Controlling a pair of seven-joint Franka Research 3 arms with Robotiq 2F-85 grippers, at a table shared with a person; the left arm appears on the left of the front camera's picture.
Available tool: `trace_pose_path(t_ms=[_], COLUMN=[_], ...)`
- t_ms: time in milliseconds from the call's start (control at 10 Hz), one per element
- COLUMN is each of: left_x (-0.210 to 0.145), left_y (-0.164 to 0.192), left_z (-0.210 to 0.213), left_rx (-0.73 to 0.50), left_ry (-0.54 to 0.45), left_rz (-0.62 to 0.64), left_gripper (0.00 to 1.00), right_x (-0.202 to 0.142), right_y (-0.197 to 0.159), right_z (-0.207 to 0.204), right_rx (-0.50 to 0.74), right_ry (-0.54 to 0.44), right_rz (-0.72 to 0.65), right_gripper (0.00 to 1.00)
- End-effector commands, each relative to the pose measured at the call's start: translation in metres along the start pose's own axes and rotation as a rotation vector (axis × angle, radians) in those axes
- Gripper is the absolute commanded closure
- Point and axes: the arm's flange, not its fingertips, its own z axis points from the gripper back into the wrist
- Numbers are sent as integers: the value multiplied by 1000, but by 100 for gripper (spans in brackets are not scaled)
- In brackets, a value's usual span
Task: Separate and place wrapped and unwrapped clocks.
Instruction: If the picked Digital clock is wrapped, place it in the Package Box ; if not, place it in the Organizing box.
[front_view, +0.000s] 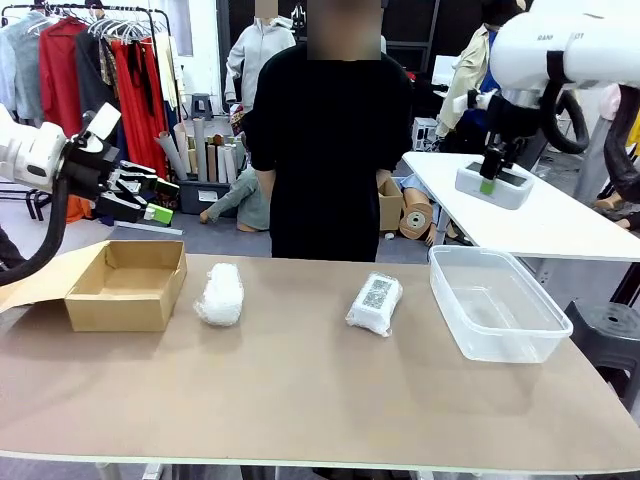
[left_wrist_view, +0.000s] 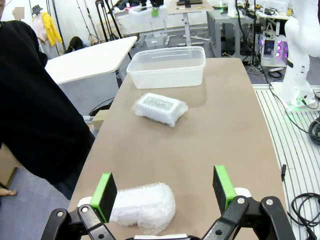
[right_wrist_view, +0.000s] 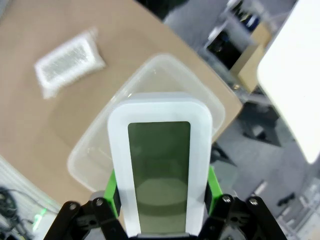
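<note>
The right gripper (right_wrist_view: 162, 192) hangs above the clear tub (front_view: 545, 335), clamped on the bare clock (right_wrist_view: 159, 167), nothing yet placed; the screen-up bundle (front_view: 374, 303) and plain bundle (front_view: 219, 295) wait left of it, and the left gripper (left_wrist_view: 164, 192) is spread wide.

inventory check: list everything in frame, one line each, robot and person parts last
plain bubble-wrap bundle: 1, white, on the table just right of the cardboard box
screen-up bubble-wrap bundle: 1, white with a greyish screen showing through the wrap, mid-table, left of the plastic container
digital clock: 1, white with a greyish screen, held in the air above the plastic container
plastic container: 1, clear, table right
cardboard box: 1, brown, table left, open top
table: 1, brown
second table: 1, white, behind at right
person: 1, black top, standing at the far side
left arm: 1, white, raised at left, jaws open
right arm: 1, white, raised at right, jaws shut on the digital clock
</note>
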Motion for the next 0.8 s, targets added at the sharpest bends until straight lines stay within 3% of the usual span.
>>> trace_pose_path(t_ms=[0,300,500,700], left_x=[1,1,1,1], left_y=[0,0,0,0], left_z=[0,0,0,0], left_rx=[-1,-1,-1,-1], left_ry=[-2,-2,-2,-2], left_rz=[-2,-2,-2,-2], left_gripper=[0,0,0,0], right_x=[-26,-68,-80,-89], right_y=[4,10,23,39], right_z=[-8,-47,-70,-95], right_rx=[7,16,-86,-131], right_ry=[2,39,9,24], right_rz=[-92,-217,-389,-445], right_gripper=[100,100,100,100])
